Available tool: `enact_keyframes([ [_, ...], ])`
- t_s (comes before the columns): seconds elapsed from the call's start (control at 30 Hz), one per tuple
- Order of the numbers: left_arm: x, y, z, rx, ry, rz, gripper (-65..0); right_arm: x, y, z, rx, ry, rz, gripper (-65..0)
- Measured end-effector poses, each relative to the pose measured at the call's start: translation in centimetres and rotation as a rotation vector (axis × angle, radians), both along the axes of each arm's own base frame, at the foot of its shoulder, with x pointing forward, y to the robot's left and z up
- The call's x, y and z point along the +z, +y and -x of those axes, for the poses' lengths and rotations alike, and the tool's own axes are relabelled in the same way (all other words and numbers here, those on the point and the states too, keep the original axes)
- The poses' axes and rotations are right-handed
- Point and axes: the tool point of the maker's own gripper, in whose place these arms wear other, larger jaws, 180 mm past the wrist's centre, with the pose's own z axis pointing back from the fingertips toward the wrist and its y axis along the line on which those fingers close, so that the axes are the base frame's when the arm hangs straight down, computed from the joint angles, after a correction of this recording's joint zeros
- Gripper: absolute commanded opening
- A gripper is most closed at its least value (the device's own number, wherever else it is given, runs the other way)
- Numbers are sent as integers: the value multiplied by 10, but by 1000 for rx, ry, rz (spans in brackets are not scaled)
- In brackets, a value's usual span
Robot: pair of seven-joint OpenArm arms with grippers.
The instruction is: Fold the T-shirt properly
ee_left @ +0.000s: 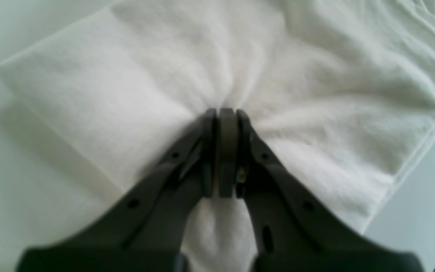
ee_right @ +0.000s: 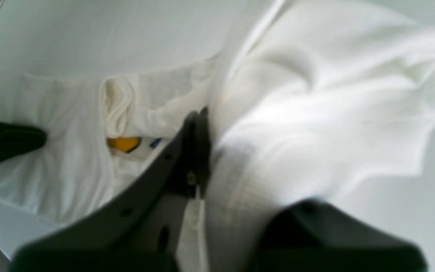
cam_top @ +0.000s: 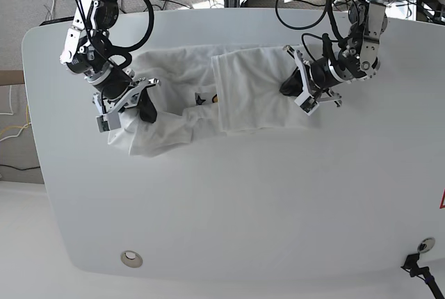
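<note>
Most of the print on the T-shirt (cam_top: 208, 97) is hidden: only a blurred yellow patch and a speck of blue show in the right wrist view, tucked under a rolled ribbed edge. The soft, wrinkled white cotton lies partly folded across the far half of the smooth white counter (cam_top: 243, 201), one panel doubled flat over the middle. The left pincer (ee_left: 225, 113), dark matte plastic, is pressed together on a puckered gather of cloth at one end. The right pincer (cam_top: 142, 108) sits in bunched fabric at the other end; cloth drapes over one finger, and it appears to pinch a fold, though blur hides the tips.
</note>
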Motion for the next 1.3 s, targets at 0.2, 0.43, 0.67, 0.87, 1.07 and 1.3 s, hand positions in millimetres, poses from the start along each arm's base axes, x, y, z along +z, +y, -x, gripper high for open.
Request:
enact_keyframes([
  [0.2, -3, 0, -1, 18, 9, 32, -650, 48, 75, 7, 158, -91, -22, -650],
  [0.43, -4, 0, -1, 17, 11, 35, -650, 57, 149, 15, 279, -80, -124, -650],
  [0.67, -3, 0, -1, 17, 10, 35, -650, 47, 191, 21, 344, -19, -183, -650],
  [0.87, -3, 0, -2, 17, 8, 35, -650, 57, 203, 19, 366, -61, -210, -419],
  [1.07, 4, 3, 0, -10, -7, -41, -650, 62, 227, 30, 443, -68, -219, -243],
  [1.3, 66, 112, -41, 192, -188, -196, -650, 73, 240, 28, 461, -90, -241, -243],
])
